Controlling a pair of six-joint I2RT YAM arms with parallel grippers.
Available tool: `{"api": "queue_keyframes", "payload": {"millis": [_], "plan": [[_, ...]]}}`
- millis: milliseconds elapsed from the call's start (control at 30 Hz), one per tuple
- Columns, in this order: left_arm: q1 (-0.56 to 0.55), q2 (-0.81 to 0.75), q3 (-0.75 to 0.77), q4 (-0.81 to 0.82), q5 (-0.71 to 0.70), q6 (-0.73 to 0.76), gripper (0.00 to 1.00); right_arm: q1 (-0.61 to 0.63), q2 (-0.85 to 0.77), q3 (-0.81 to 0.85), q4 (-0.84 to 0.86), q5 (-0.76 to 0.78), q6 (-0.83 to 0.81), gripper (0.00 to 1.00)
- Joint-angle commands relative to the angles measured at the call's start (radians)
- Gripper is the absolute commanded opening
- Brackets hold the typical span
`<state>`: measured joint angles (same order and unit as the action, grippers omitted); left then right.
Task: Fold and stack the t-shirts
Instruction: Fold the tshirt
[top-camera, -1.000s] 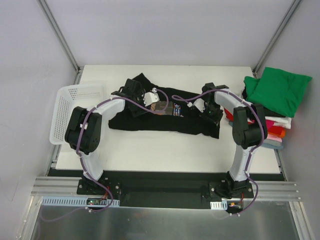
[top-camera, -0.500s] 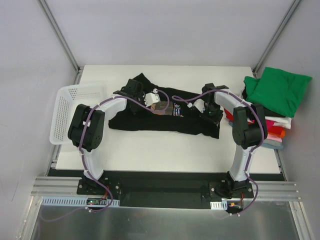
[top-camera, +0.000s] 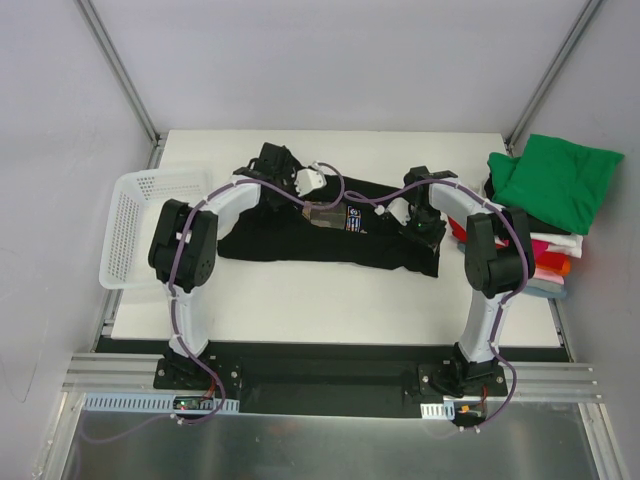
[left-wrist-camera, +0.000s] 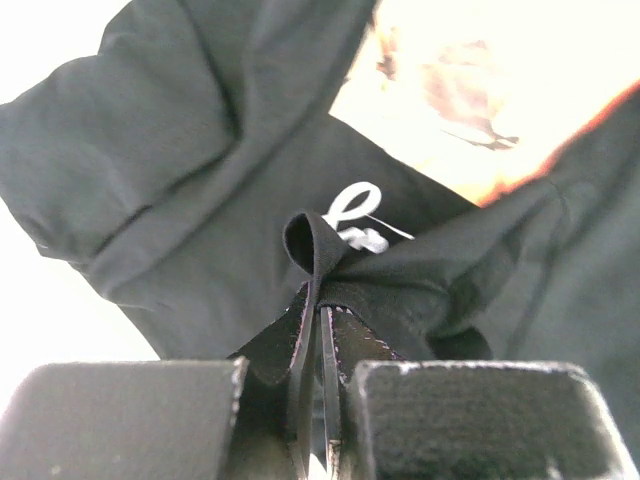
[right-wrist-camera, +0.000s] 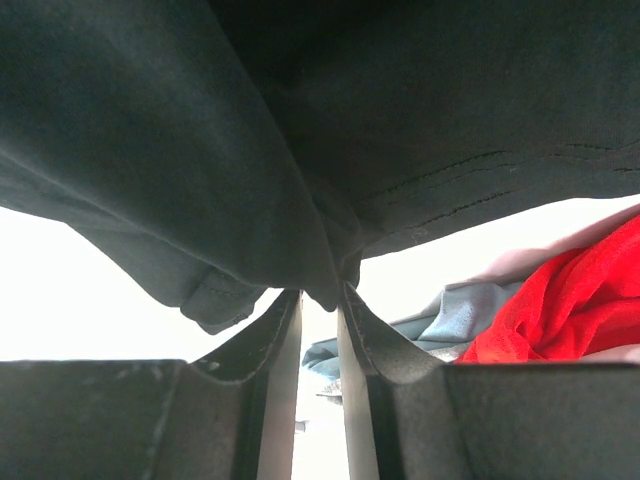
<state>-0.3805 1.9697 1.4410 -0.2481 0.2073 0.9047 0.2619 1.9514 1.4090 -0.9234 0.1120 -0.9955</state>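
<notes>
A black t-shirt (top-camera: 300, 245) with a rectangular chest print (top-camera: 345, 218) lies bunched lengthways across the middle of the white table (top-camera: 330, 305). My left gripper (top-camera: 303, 192) is over its back left part. In the left wrist view the left gripper (left-wrist-camera: 321, 312) is shut on a raised fold of the black t-shirt (left-wrist-camera: 180, 150), with the bright print just beyond. My right gripper (top-camera: 428, 232) is at the shirt's right end. In the right wrist view the right gripper (right-wrist-camera: 320, 292) pinches a hanging fold of the black t-shirt (right-wrist-camera: 200, 120).
A stack of folded t-shirts stands at the table's right edge, with a green one (top-camera: 555, 180) on top and red, white, orange and pink below. Red cloth (right-wrist-camera: 560, 300) shows past the right fingers. A white mesh basket (top-camera: 135, 225) sits at the left edge.
My left gripper has shut on a fold of the black t-shirt and moved towards the back and slightly right. The right gripper has stayed put, its jaws narrowing a little.
</notes>
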Motion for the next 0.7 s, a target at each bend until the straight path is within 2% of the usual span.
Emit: {"api": "queue_keyframes", "payload": {"millis": [0, 100, 267, 400, 433, 500, 567, 667], "plan": [[-0.003, 0.058, 0.099, -0.005, -0.077, 0.013, 0.0, -0.004, -0.045, -0.004, -0.031, -0.015, 0.009, 0.23], [0.002, 0.098, 0.16, -0.002, -0.104, 0.016, 0.0, -0.004, -0.045, -0.004, -0.031, -0.018, 0.011, 0.23], [0.005, 0.146, 0.229, 0.003, -0.17, 0.039, 0.16, -0.004, -0.046, -0.01, -0.031, -0.017, 0.012, 0.22], [0.011, 0.138, 0.236, 0.009, -0.187, 0.036, 0.42, -0.004, -0.046, -0.013, -0.032, -0.015, 0.012, 0.22], [0.012, 0.124, 0.228, 0.013, -0.19, 0.033, 0.51, -0.004, -0.045, -0.013, -0.032, -0.018, 0.012, 0.22], [0.014, 0.101, 0.211, 0.015, -0.19, 0.019, 0.54, -0.006, -0.045, -0.013, -0.032, -0.02, 0.015, 0.22], [0.014, 0.037, 0.148, 0.017, -0.177, 0.007, 0.59, -0.006, -0.048, -0.018, -0.031, -0.023, 0.014, 0.22], [0.012, -0.078, 0.041, 0.017, -0.155, -0.018, 0.6, -0.004, -0.048, -0.024, -0.026, -0.021, 0.014, 0.22]]}}
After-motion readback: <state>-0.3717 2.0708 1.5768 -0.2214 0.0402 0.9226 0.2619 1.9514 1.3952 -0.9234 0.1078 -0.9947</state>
